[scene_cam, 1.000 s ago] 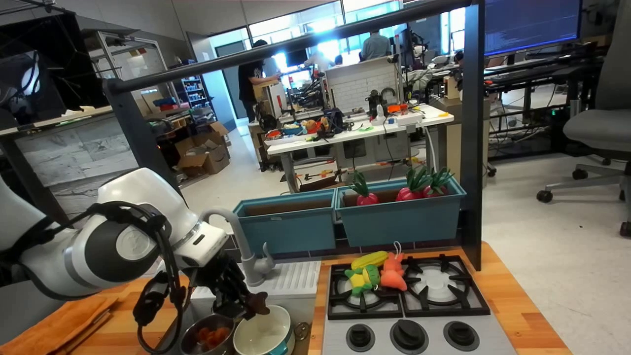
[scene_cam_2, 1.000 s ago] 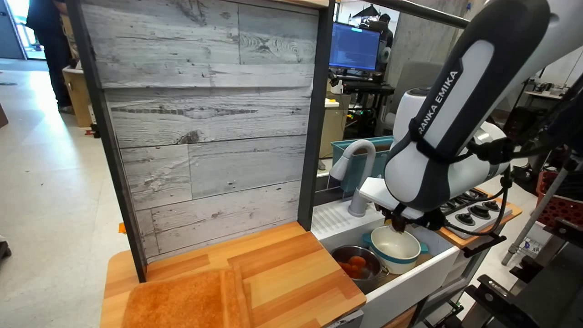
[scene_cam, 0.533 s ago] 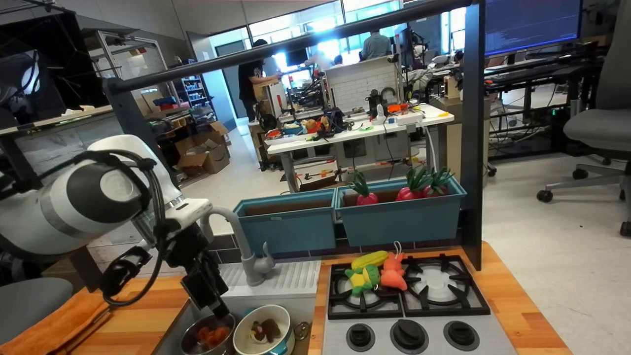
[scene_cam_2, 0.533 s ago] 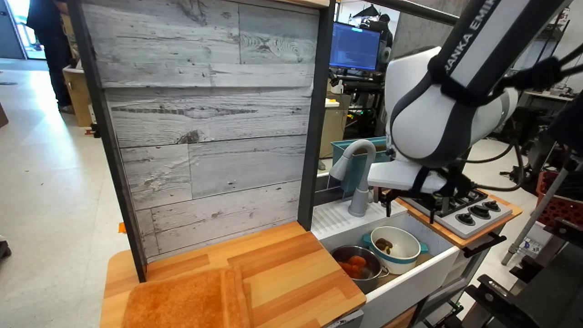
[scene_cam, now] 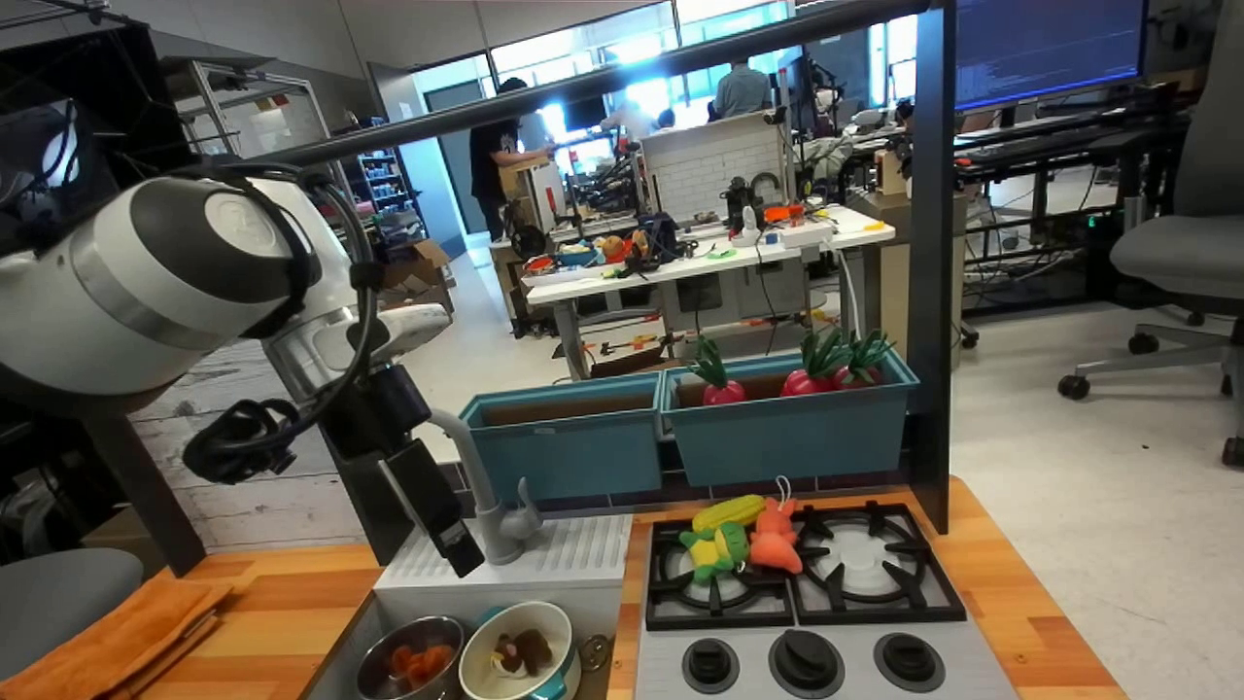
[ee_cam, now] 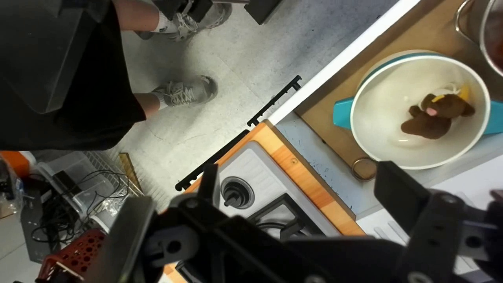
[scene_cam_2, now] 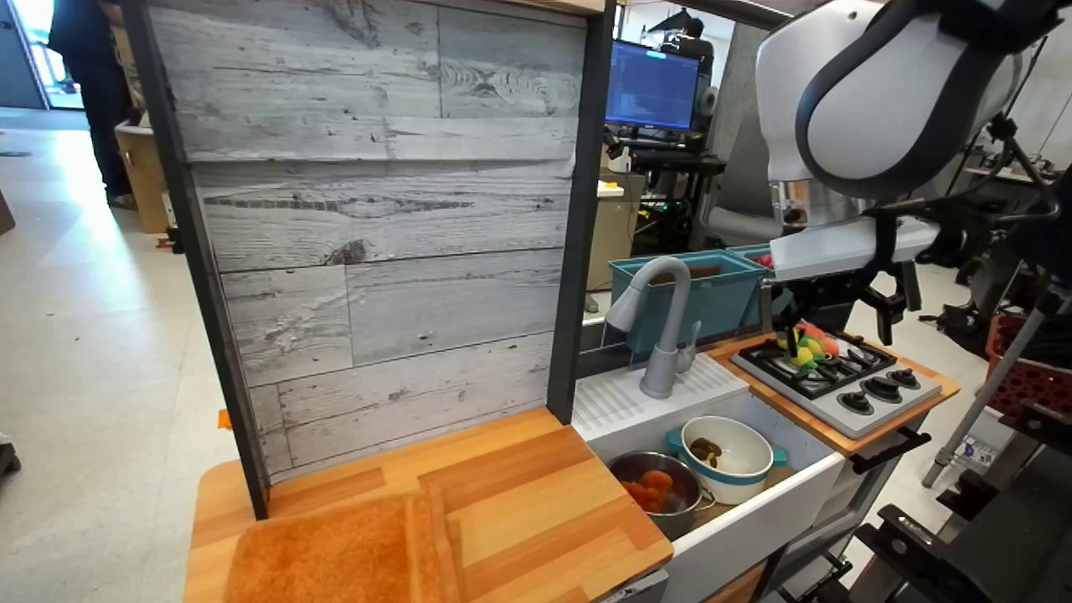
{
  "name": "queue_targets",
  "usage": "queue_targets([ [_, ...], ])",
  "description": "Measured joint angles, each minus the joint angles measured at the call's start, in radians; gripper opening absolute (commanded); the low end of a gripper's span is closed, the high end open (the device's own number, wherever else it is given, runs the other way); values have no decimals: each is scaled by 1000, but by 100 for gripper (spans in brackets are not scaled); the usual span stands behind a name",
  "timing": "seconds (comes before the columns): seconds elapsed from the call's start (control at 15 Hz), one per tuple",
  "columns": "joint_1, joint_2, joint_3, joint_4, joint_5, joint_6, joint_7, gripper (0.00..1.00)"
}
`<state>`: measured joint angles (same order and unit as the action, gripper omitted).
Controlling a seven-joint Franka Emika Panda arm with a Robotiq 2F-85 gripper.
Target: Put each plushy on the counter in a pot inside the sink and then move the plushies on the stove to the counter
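Fingers (ee_cam: 397,192) stand wide apart in the wrist view; the edge of the counter (ee_cam: 304,177) shows between them, and the cream-white pot (ee_cam: 377,106) in the sink (ee_cam: 342,59) holds a brown plushy (ee_cam: 428,125). In an exterior view, three plushies (scene_cam: 731,546) lie together on the stove (scene_cam: 754,647). In an exterior view, the counter has open wood beside the orange cloth (scene_cam_2: 335,553), seen in both exterior views only, and the dark grey pot (scene_cam_2: 687,487) contains orange toys (scene_cam_2: 656,481).
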<state>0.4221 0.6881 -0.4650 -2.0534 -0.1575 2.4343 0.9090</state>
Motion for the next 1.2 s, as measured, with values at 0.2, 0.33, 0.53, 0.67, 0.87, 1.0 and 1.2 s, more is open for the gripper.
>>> queue_targets([
  [0.2,-8,11,13,1,-71,46,69,100],
  [0.33,-10,44,6,11,-126,101,150,100],
  [0.53,-60,115,-10,57,-146,167,212,100],
  [0.67,-145,159,-6,100,-134,227,213,100],
  [0.87,-275,224,11,176,-89,315,199,100],
  [1.0,-325,272,18,239,-46,376,195,100],
  [1.2,-349,360,21,361,30,427,196,100],
])
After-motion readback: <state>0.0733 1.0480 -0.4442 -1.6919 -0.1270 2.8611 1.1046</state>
